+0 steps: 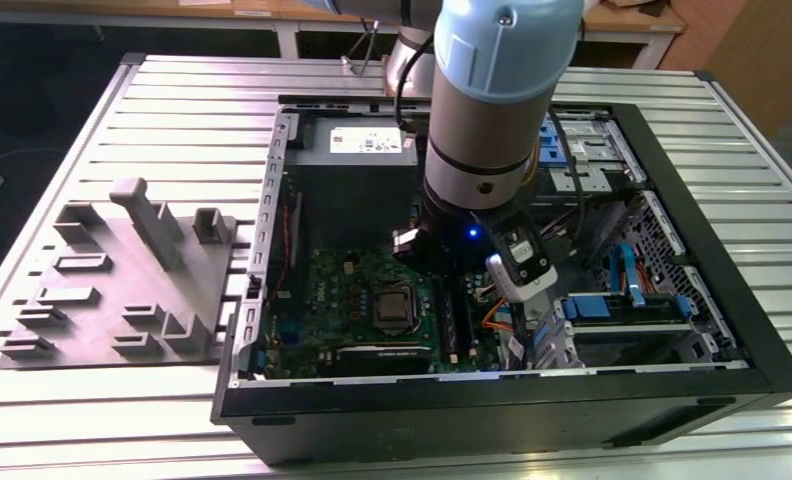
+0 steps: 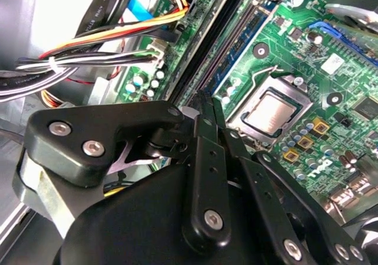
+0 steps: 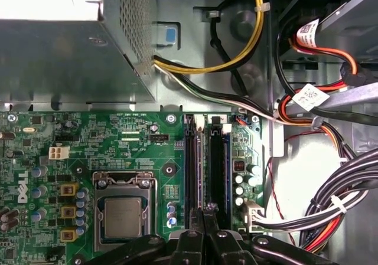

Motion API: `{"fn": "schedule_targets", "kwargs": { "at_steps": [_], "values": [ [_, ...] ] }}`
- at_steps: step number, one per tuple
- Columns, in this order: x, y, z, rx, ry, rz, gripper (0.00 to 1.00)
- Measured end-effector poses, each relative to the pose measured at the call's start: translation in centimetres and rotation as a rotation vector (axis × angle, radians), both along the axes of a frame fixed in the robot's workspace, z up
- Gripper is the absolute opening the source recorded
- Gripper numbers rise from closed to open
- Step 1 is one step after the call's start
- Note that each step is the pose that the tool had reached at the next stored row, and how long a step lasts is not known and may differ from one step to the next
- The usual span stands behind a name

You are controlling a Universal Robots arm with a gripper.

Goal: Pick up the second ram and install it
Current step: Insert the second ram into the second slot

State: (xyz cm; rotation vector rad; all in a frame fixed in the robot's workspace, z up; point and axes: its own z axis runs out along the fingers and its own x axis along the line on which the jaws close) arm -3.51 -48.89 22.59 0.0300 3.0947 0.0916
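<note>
Black metal fingers [image 2: 204, 153] sit pressed together inside the open black computer case [image 1: 503, 400], pinching what I take to be the second ram [image 2: 207, 101], a thin dark card seen edge-on. It hangs right over the long black slots [image 3: 192, 170] of the green circuit board [image 3: 147, 153], its long axis seemingly parallel with them

Robotics lab or test workshop, by look of it. Slatted aluminium surface [image 1: 169, 100], robot arm [image 1: 503, 90] over opened desktop computer case [image 1: 503, 395], green board [image 1: 356, 290] exposed, grey moulded fixture [image 1: 103, 300] alongside, wooden workbench [image 1: 209, 10] at back.
</note>
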Motion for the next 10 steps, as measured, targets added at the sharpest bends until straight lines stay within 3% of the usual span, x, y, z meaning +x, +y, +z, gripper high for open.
{"fn": "schedule_targets", "kwargs": {
  "at_steps": [10],
  "values": [
    [0.0, -0.01, -0.06, 0.0041, 0.0002, 0.0, 0.11]
  ]
}}
